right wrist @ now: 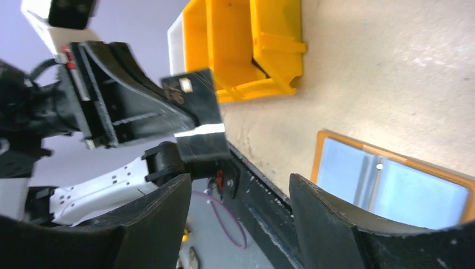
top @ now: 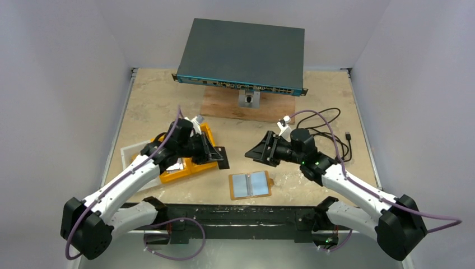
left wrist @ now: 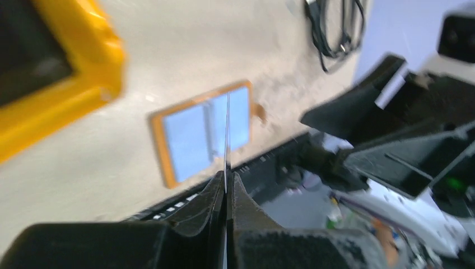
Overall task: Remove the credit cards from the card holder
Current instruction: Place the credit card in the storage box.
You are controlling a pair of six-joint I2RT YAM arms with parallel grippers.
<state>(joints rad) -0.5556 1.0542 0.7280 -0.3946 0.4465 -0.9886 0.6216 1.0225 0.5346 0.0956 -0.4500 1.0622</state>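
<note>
The card holder [top: 250,185] lies open and flat on the table near the front edge, tan-rimmed with two grey-blue panels. It also shows in the left wrist view [left wrist: 204,131] and the right wrist view [right wrist: 392,179]. My left gripper [top: 215,154] hangs above the table, shut on one of the credit cards [top: 221,158]. That card shows edge-on as a thin line [left wrist: 227,140] rising from the left gripper [left wrist: 227,182]. From the right wrist it is a dark card with a light stripe [right wrist: 196,120]. My right gripper [top: 250,152] faces it, open and apart from it, with nothing between its fingers [right wrist: 241,185].
A yellow compartment tray [top: 187,162] sits under the left arm, beside a white tray [top: 131,152]. A dark network switch [top: 243,53] rests on a wooden board [top: 224,106] at the back. A black cable [top: 330,126] coils at the right.
</note>
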